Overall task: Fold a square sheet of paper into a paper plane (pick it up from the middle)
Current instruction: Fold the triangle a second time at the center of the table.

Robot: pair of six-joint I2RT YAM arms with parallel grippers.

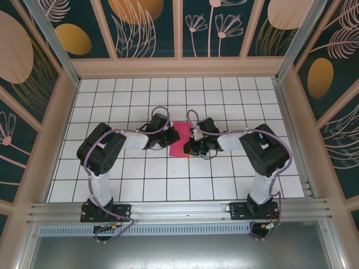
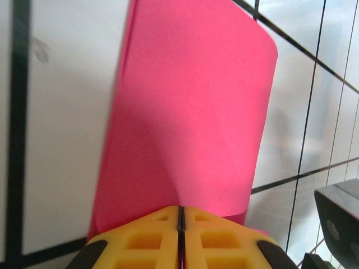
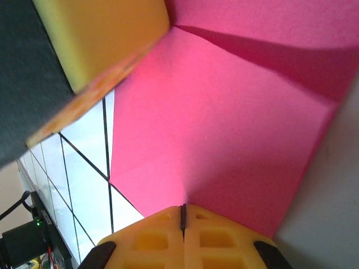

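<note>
Paper, overall: square sheet of paper (image 1: pixel 180 140) at the middle of the white gridded table (image 1: pixel 168 185), caught between the two claws and showing magenta on every visible face.
Paper to left claw: meets the left gripper (image 1: pixel 171 138) at its left edge; from the left wrist, runs straight out from the pad tips (image 2: pixel 190 123), bowed into a soft curve with the far corner rounded over.
Paper to right claw: meets the right gripper (image 1: pixel 193 145) at its right edge; from the right wrist, spreads away from the pad tips (image 3: pixel 224 129), with a sharp ridge across the upper part, shadow under that ridge, and a fine crease starting right at the pinch.
Left claw: pads pressed together (image 2: pixel 180 221) with a hair-thin pink line in the seam (paper nipped at its near edge).
Right claw: pads closed flush (image 3: pixel 183 218), clamped on the sheet's near edge.
Claw to claw: close together across the sheet; the left claw's yellow finger (image 3: pixel 101 45) looms at the upper left of the right wrist view, over the paper's far side, touching or just above, cannot tell which.
Arms: elbows out to the sides, forearms reaching inward toward the table's middle.
Surroundings: dark teal wall panels (image 1: pixel 146 28) with tan leaf and flower outlines around the table.
</note>
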